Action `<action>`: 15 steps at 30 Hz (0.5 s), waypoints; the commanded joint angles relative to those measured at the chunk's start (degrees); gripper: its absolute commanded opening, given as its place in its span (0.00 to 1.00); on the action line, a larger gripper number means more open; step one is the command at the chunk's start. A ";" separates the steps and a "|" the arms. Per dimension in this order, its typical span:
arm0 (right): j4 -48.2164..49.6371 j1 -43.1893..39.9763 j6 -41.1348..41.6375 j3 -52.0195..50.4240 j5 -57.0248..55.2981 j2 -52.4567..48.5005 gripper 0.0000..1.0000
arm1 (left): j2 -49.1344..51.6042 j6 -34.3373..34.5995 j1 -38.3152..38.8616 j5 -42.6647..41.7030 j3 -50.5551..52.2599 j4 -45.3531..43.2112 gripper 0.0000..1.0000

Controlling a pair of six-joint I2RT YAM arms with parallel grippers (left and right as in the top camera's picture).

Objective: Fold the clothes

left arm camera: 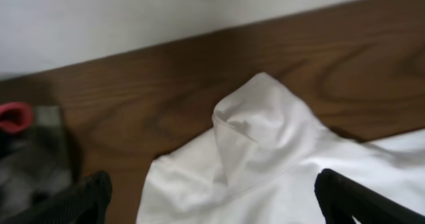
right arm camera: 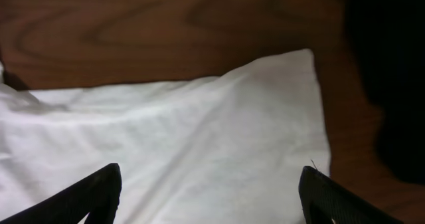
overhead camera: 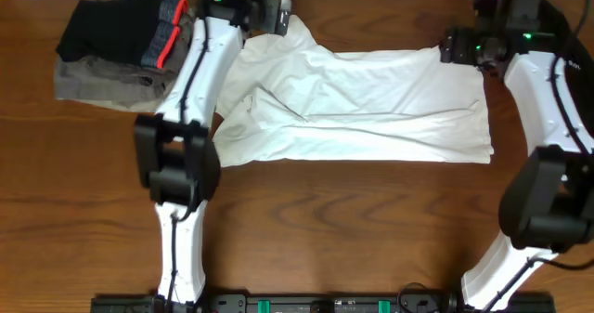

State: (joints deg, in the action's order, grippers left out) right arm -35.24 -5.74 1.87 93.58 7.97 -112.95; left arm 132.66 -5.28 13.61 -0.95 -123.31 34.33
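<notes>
White shirt [overhead camera: 357, 104] flat on counter [overhead camera: 371, 220]. Left hand [left arm camera: 222, 199] released over 11 o'clock sleeve [left arm camera: 255, 117], right hand [right arm camera: 209, 194] released over 2 o'clock corner [right arm camera: 302, 61]: likely ready to pinch both, fold.

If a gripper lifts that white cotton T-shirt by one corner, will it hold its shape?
Probably floppy: the white cotton T-shirt lies limp with soft wrinkles and a peaked fold. Likely light, since the cloth looks thin. Pushed, it would probably bunch on the brown wooden table rather than slide.

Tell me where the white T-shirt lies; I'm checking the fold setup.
Overhead, the white T-shirt lies spread across the far middle of the table, just right of a pile of dark and grey clothes.
</notes>
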 commanded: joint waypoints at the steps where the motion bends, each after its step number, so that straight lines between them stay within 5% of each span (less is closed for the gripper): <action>1: 0.26 0.98 -1.36 1.53 -0.76 -0.81 0.83 | 3.34 -4.70 -0.07 -0.13 -2.03 -2.51 0.98; 15: -0.33 1.38 -1.33 1.53 -1.11 -0.90 0.83 | 13.18 -5.64 0.59 -0.11 -1.95 -8.55 0.98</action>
State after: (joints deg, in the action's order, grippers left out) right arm -35.38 -5.02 1.83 93.71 7.46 -113.97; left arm 144.31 -9.91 13.72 -1.10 -123.48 25.91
